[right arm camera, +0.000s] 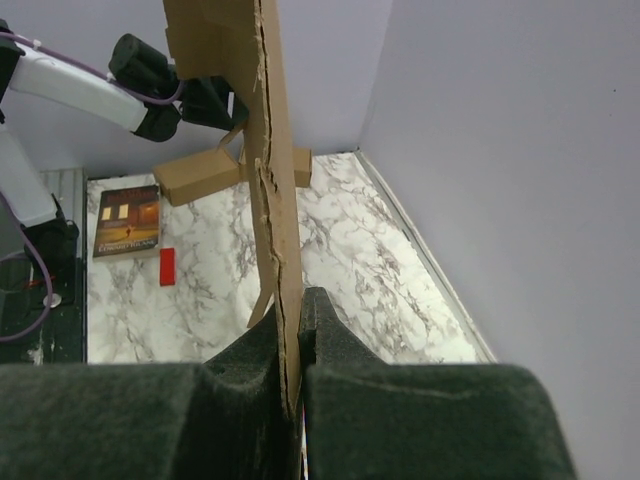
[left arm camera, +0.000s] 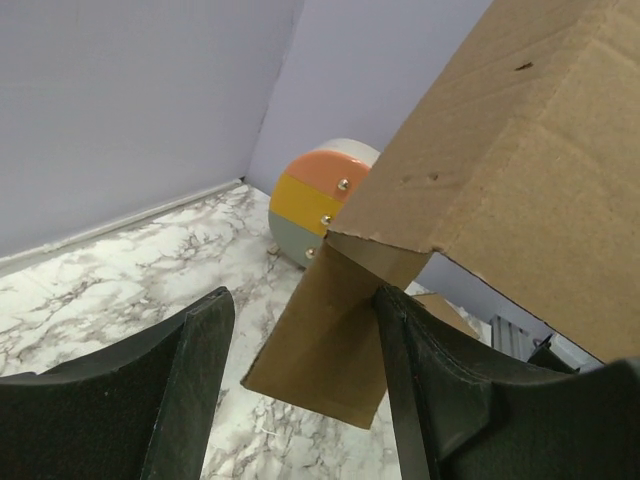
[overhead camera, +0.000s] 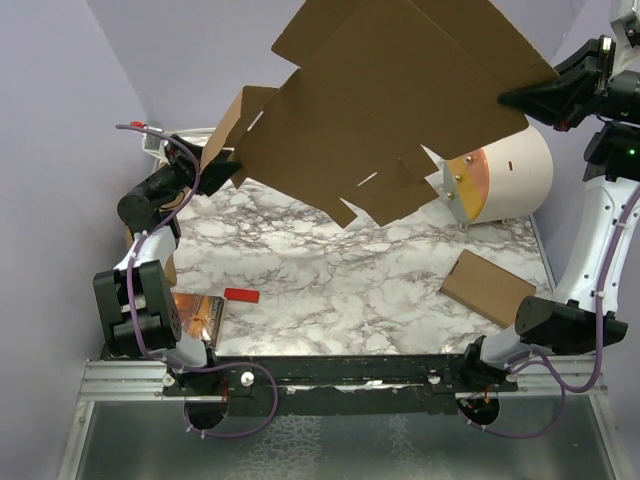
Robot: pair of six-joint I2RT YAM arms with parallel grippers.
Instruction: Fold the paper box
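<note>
Paper box (overhead camera: 400,90) hung unfolded above the marble table's (overhead camera: 330,270) far edge. The right gripper (overhead camera: 520,95) was clamped on its right edge to hold it aloft, and the left gripper (left arm camera: 305,295) stood with jaws apart around a side flap (left arm camera: 330,360), probably ready to bend it.

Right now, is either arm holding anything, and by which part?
The right gripper pinches the paper box by a panel's edge. The left gripper is open, a side flap between its fingers, unclamped.

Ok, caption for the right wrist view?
Right fingers shut on the paper box, seen edge-on above the marble table.
</note>
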